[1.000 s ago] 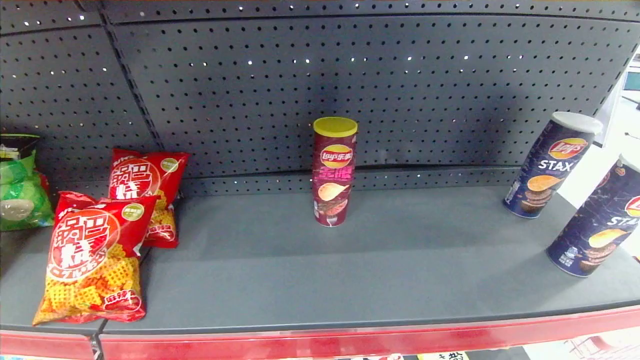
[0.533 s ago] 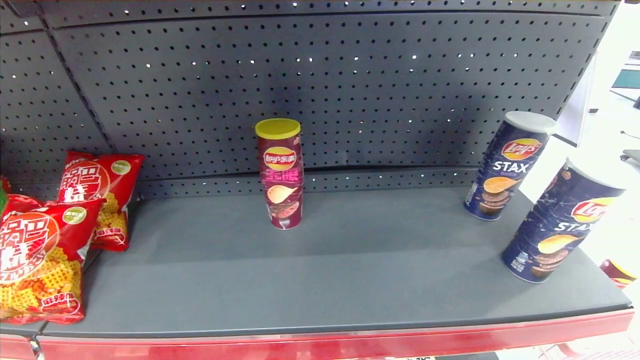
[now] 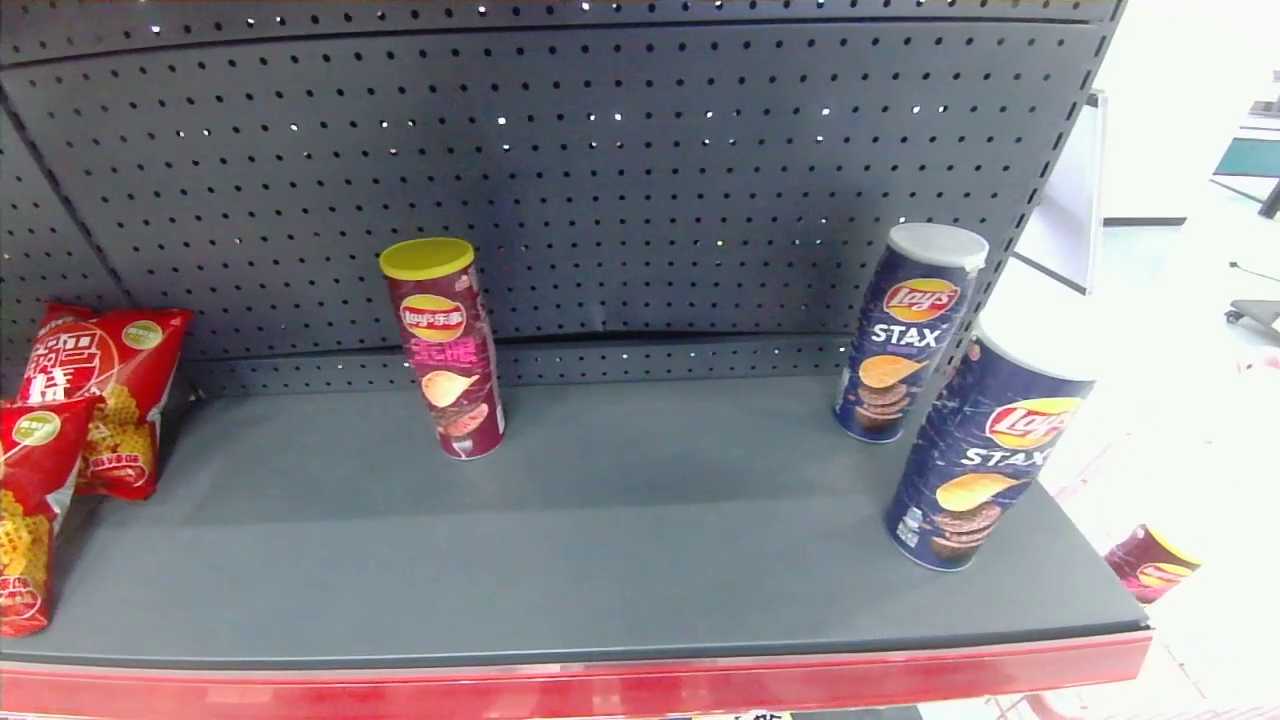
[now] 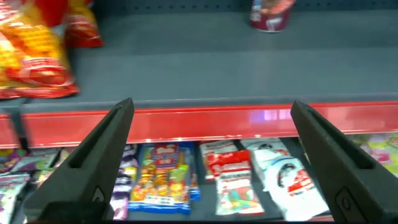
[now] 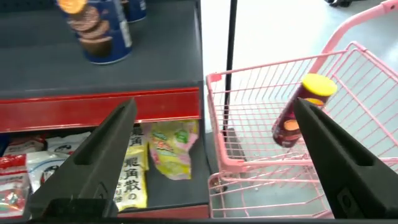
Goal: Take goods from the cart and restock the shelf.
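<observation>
A pink wire cart (image 5: 267, 106) stands to the right of the shelf, with a maroon chip can (image 5: 303, 109) with a yellow lid leaning inside it; that can (image 3: 1150, 565) also peeks past the shelf's right end. On the grey shelf (image 3: 640, 560) stand a maroon can (image 3: 442, 350) and two blue cans (image 3: 906, 345) (image 3: 985, 465). My left gripper (image 4: 211, 168) hangs open and empty before the shelf's red front edge (image 4: 186, 121). My right gripper (image 5: 214, 162) is open and empty, in front of the shelf's right end and the cart.
Red snack bags (image 3: 100, 400) (image 3: 30, 510) lie at the shelf's left end. A lower shelf holds packaged goods (image 4: 236, 183) (image 5: 168, 149). A perforated back panel (image 3: 640, 180) closes the rear. The shelf's middle and front are bare.
The whole head picture has shifted left, so the camera has moved right; the shelf's right end and the can in the cart have come into sight. The goods have not moved.
</observation>
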`<state>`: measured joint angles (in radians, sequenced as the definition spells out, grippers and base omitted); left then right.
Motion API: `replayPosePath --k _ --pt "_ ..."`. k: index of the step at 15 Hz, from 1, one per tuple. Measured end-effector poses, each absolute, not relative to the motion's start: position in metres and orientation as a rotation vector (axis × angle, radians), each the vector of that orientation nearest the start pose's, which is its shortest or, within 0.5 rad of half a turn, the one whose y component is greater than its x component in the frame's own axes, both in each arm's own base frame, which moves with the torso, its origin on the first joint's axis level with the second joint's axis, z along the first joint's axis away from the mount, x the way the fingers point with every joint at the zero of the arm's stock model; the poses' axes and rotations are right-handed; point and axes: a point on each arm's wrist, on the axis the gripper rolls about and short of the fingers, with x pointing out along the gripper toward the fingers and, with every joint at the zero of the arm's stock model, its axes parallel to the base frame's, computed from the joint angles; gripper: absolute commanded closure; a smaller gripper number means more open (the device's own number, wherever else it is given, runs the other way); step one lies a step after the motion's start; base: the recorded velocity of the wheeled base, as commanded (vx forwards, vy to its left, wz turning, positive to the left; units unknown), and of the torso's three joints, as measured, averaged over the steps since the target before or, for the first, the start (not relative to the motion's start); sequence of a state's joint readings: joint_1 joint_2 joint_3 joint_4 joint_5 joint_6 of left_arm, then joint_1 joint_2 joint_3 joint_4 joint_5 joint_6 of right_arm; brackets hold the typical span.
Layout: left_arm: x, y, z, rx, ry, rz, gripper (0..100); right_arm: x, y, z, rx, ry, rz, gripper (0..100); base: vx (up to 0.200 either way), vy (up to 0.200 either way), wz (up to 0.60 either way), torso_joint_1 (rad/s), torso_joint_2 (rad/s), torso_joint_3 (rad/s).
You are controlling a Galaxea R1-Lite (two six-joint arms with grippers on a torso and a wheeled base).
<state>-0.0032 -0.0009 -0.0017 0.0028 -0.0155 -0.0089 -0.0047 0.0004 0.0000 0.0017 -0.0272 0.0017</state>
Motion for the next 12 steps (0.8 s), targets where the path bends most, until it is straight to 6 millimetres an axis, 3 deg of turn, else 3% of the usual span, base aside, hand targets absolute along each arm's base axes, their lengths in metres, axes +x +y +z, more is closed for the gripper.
replayPosePath --k 12 --pt "-0.023 -0.0003 0.0756 -0.009 0.001 -0.018 0 -0.0228 -0.0005 0.0753 0.002 0.002 -0.032 0 0.0 -0.2 0.0 0.002 0.0 0.003"
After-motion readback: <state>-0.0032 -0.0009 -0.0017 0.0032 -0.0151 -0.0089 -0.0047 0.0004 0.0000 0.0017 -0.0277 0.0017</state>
